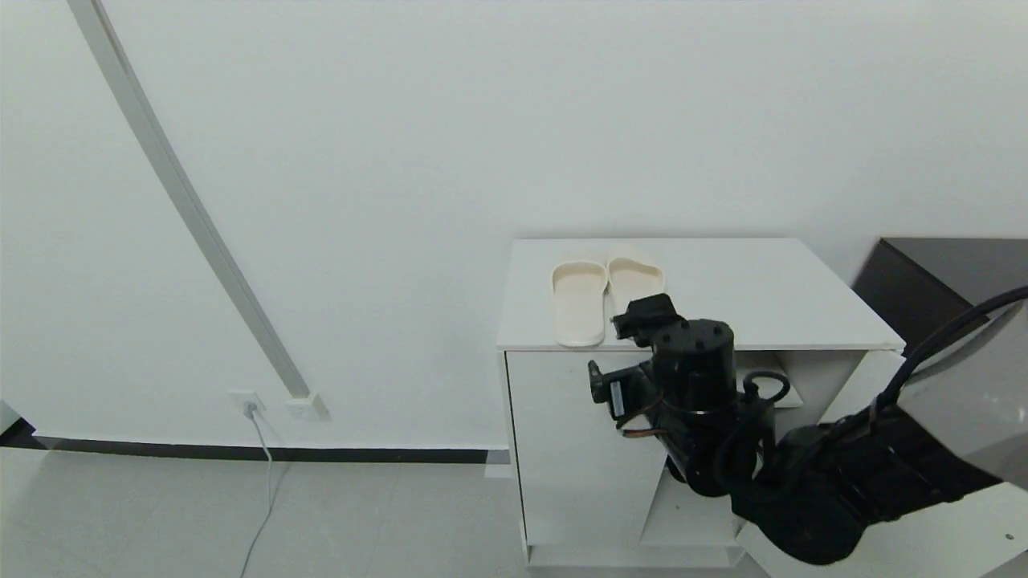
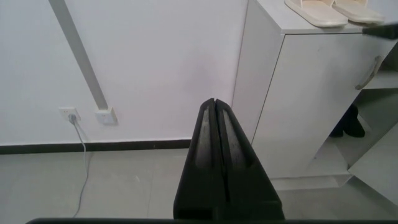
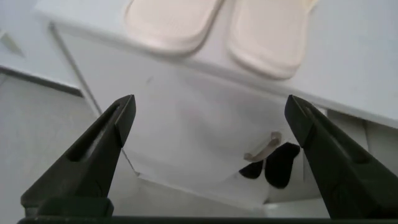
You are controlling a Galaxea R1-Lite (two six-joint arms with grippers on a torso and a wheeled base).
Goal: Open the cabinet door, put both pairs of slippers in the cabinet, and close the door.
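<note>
A white cabinet (image 1: 723, 281) stands against the wall with a cream pair of slippers (image 1: 606, 293) on its top near the front left. Its left door (image 2: 311, 106) is closed, with a handle (image 2: 369, 72) at its inner edge. The right door (image 2: 380, 174) hangs open, and a dark pair of slippers (image 2: 348, 122) sits inside on a shelf. My right gripper (image 3: 210, 104) is open, just in front of and below the cream slippers (image 3: 217, 25), above the handle (image 3: 264, 148). My left gripper (image 2: 214, 106) is shut and empty, about level with the cabinet top and left of the cabinet.
A wall socket with a trailing cable (image 1: 249, 401) and a slanted grey conduit (image 1: 185, 201) lie on the wall to the left. A dark piece of furniture (image 1: 948, 273) stands right of the cabinet. Open floor (image 1: 241, 514) stretches to the left.
</note>
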